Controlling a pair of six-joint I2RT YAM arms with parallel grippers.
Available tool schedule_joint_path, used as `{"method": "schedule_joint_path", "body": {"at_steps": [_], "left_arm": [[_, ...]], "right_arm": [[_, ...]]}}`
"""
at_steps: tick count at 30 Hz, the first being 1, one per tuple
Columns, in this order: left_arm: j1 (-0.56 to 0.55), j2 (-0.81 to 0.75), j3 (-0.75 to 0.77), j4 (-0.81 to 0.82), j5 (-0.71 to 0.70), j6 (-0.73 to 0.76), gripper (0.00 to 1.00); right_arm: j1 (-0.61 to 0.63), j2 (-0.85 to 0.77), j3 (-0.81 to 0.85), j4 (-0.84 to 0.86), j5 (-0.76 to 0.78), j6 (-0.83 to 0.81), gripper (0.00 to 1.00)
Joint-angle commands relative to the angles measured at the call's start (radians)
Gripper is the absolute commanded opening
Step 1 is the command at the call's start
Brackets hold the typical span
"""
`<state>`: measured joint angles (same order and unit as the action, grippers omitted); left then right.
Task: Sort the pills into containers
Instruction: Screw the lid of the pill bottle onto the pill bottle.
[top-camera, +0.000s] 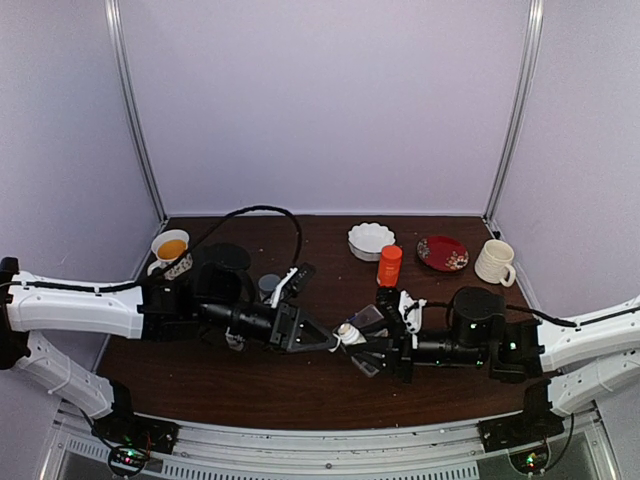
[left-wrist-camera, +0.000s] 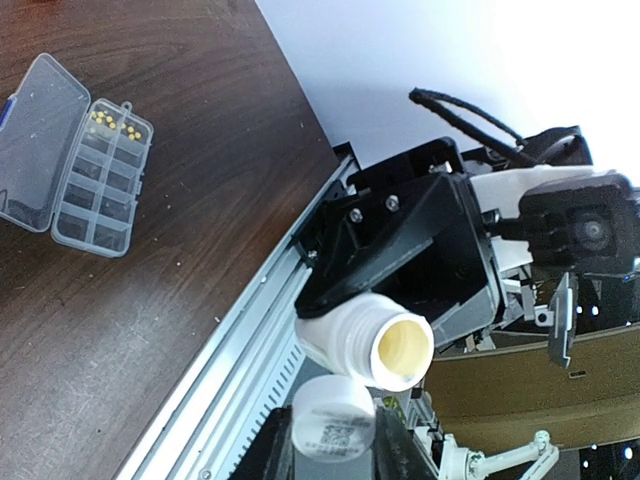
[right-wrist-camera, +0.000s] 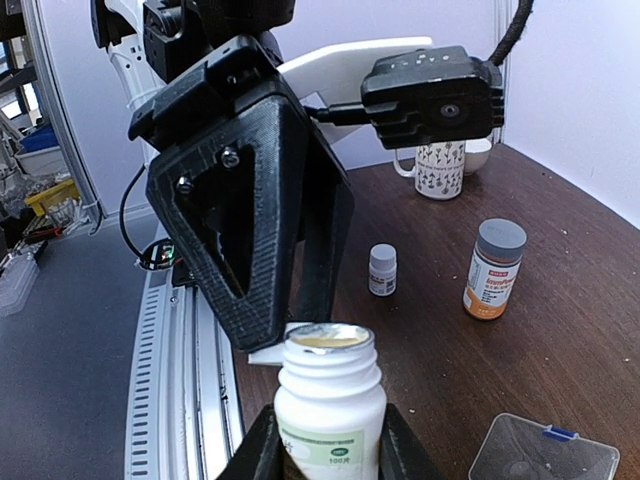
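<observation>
The left jaws pinch a white cap (left-wrist-camera: 372, 342); the right jaws squeeze a labelled bottle (right-wrist-camera: 330, 405). Tip slowly, only above the pill box (left-wrist-camera: 95, 165).

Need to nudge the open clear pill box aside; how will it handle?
The pill box looks thin, clear plastic, so probably light and slid on the table. Its lid lies open flat, so tipping seems unlikely, but a jolt could bounce the pills out.
</observation>
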<state>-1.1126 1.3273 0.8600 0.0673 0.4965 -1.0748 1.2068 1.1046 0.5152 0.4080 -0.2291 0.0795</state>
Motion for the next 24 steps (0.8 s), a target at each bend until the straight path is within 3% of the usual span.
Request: {"method": "schedule_joint_path", "body": {"at_steps": [1, 24], "left_arm": [[0.021, -0.048, -0.04, 0.166, 0.016, -0.056, 0.24], [0.029, -0.026, -0.053, 0.148, 0.033, -0.059, 0.23]], "right_arm": [[0.006, -0.04, -0.047, 0.079, 0.026, 0.026, 0.11], [0.01, 0.049, 0.027, 0.046, -0.038, 0.002, 0.11]]}}
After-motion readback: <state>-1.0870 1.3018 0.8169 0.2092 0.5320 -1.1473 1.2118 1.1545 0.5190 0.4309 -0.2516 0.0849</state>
